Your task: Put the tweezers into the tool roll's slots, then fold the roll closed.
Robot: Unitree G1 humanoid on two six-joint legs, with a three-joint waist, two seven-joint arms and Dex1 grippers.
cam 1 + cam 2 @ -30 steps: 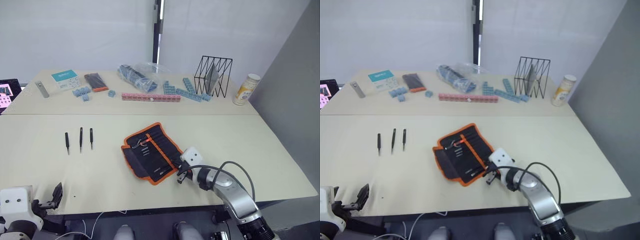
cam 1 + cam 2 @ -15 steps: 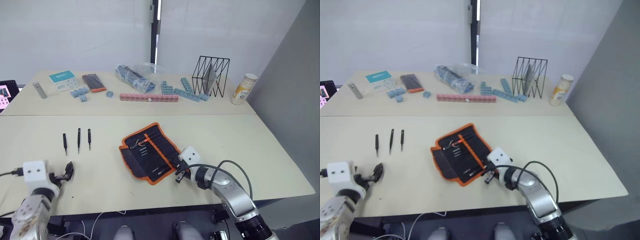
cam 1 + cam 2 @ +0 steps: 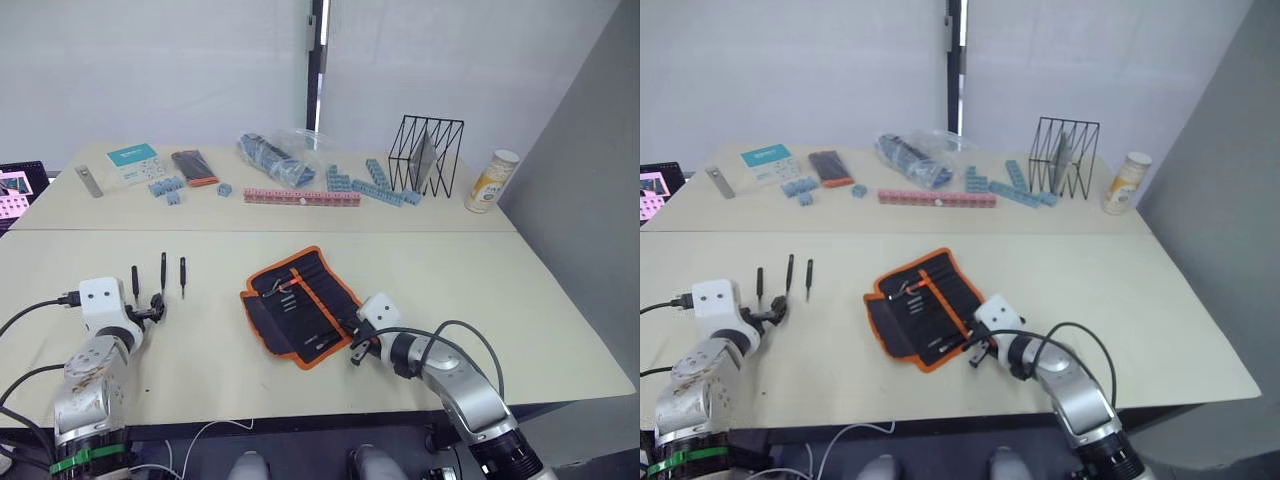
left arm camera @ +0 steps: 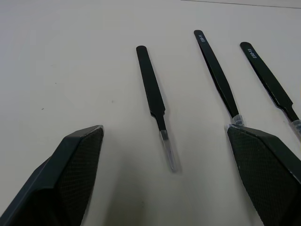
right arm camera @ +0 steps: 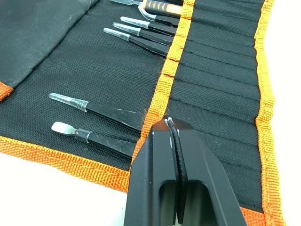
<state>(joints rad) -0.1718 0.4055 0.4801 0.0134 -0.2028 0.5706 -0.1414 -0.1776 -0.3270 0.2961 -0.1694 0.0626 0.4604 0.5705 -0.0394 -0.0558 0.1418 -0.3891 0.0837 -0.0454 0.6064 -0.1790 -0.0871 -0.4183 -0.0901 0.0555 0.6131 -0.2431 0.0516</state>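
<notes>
Left tool [image 4: 164, 155] spread wide, empty — straddling one loose tweezers [image 4: 155, 101]; right tool [image 5: 171, 127] closed, empty, over tool roll [image 5: 221, 89].

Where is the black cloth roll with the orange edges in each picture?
Left eye view: the black fabric tool roll with orange binding lies open at centre, beside the right gripper.
Right eye view: centre.
Left wrist view: not in it.
Right wrist view: under the shut fingers.
Shared landmark: its orange centre stripe.
</notes>
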